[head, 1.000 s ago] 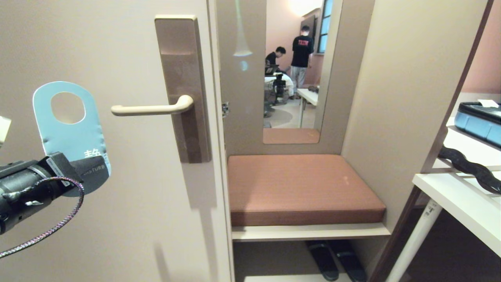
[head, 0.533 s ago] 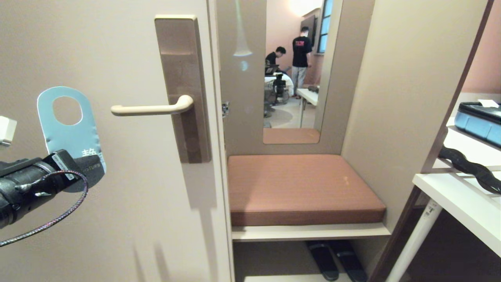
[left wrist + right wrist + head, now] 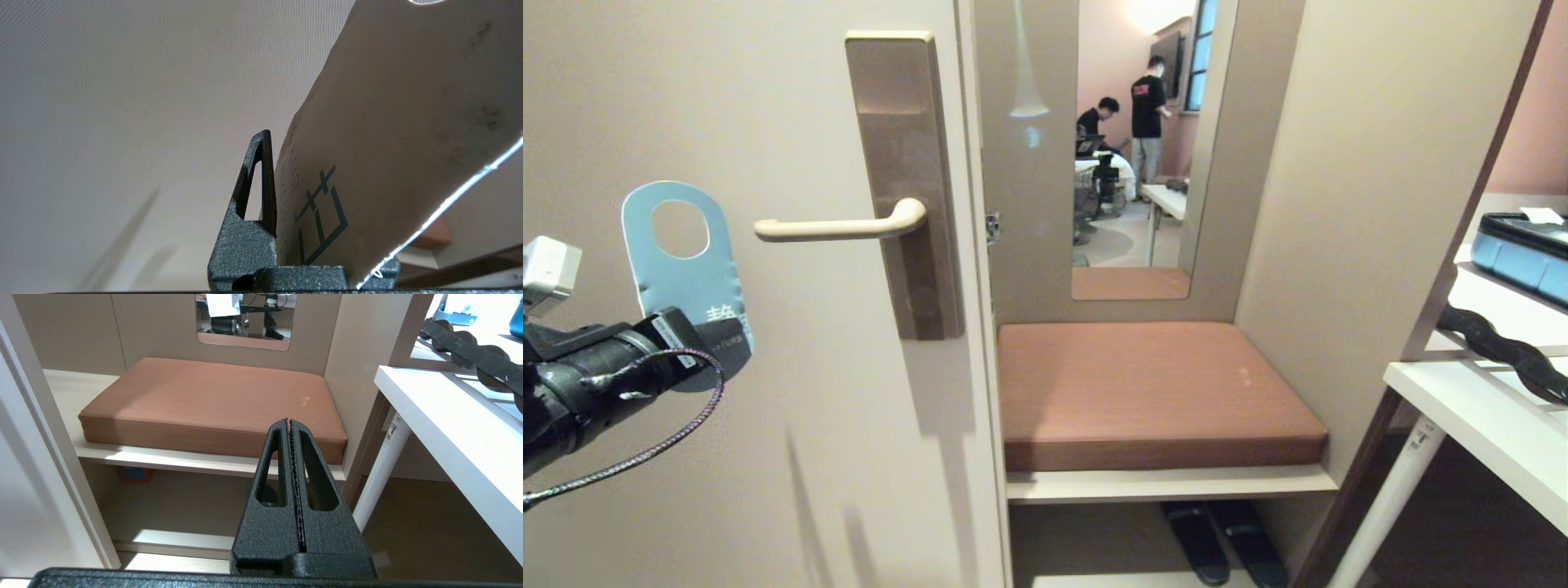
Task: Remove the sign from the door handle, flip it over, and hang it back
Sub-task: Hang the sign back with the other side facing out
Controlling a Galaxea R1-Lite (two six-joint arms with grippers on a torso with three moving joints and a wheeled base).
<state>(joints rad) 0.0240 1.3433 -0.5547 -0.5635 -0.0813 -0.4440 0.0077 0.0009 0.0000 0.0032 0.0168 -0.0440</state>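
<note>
The sign point(image 3: 686, 282) stands upright in the head view with its blue face toward me and its round hole at the top. My left gripper point(image 3: 723, 343) is shut on its lower end. It hangs in front of the door, just left of the free tip of the cream door handle point(image 3: 837, 229), which juts from a tall brown plate point(image 3: 903, 122). The two are apart. The left wrist view shows the sign's brownish-beige face point(image 3: 388, 122) with dark text against one black finger point(image 3: 257, 196); the other finger is hidden behind it. My right gripper point(image 3: 289, 420) is shut and empty, parked low before the bench.
Right of the door is a niche with a brown cushioned bench point(image 3: 1152, 392) and a mirror point(image 3: 1135, 147) reflecting two people. Black slippers point(image 3: 1217, 539) lie under the bench. A white table point(image 3: 1486, 408) with a blue case point(image 3: 1523, 253) stands at the far right.
My left gripper has carried the sign to the right, nearer the door and the handle's tip. The right arm has not moved.
</note>
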